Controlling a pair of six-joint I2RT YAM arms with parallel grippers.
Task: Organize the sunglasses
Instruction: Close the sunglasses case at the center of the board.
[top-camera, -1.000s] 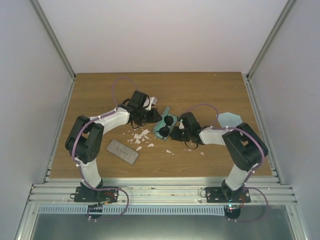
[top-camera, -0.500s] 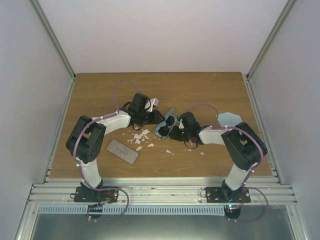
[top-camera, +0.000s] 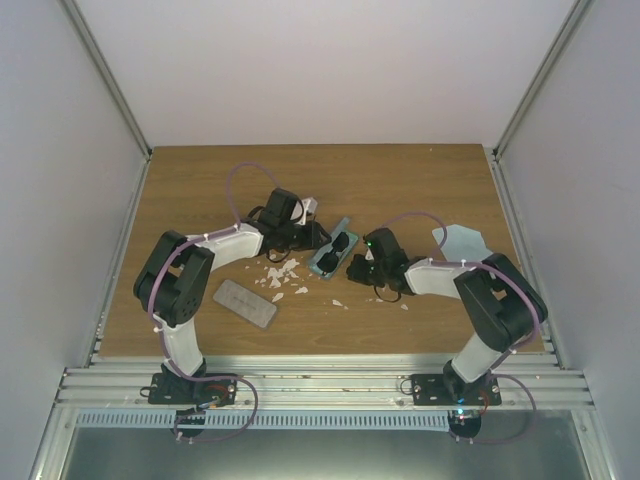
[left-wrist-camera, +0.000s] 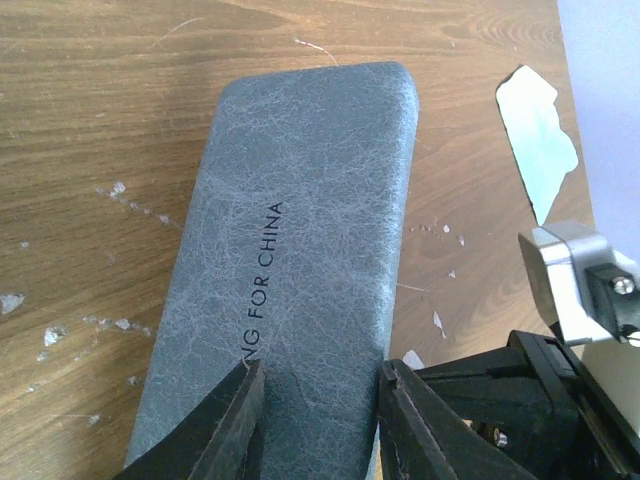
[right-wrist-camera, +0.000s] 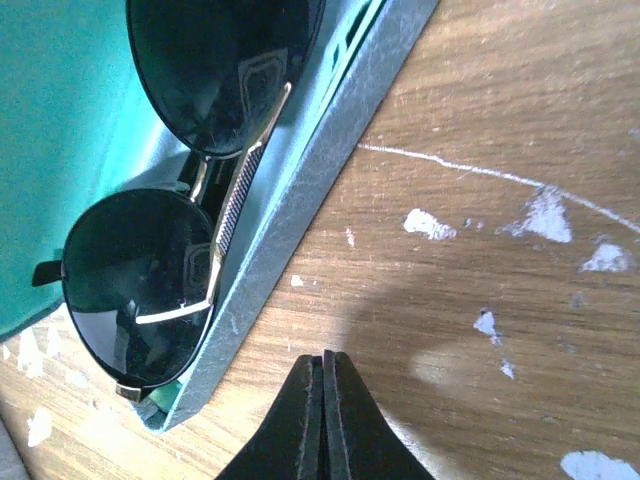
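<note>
The dark round-lens sunglasses (top-camera: 339, 244) lie folded in an open grey case (top-camera: 324, 264) with teal lining at mid-table. In the right wrist view they (right-wrist-camera: 150, 285) fill the case's (right-wrist-camera: 300, 200) upper left. My left gripper (top-camera: 311, 237) is open, its fingers (left-wrist-camera: 235, 425) lying over the case's grey outer shell (left-wrist-camera: 300, 230) printed "FOR CHINA". My right gripper (top-camera: 356, 268) is shut and empty, just right of the case over bare wood (right-wrist-camera: 325, 395). A thin dark wire shape (top-camera: 386, 291) under the right arm is part of the gripper.
A closed grey case (top-camera: 245, 303) lies at the front left. A light blue cloth (top-camera: 460, 240) lies at the right and shows in the left wrist view (left-wrist-camera: 538, 140). White chips (top-camera: 280, 272) dot the wood. Walls enclose three sides.
My right gripper has drawn back to the right, away from the case. The case has stayed about where it was on the table. My left gripper has shifted slightly right.
</note>
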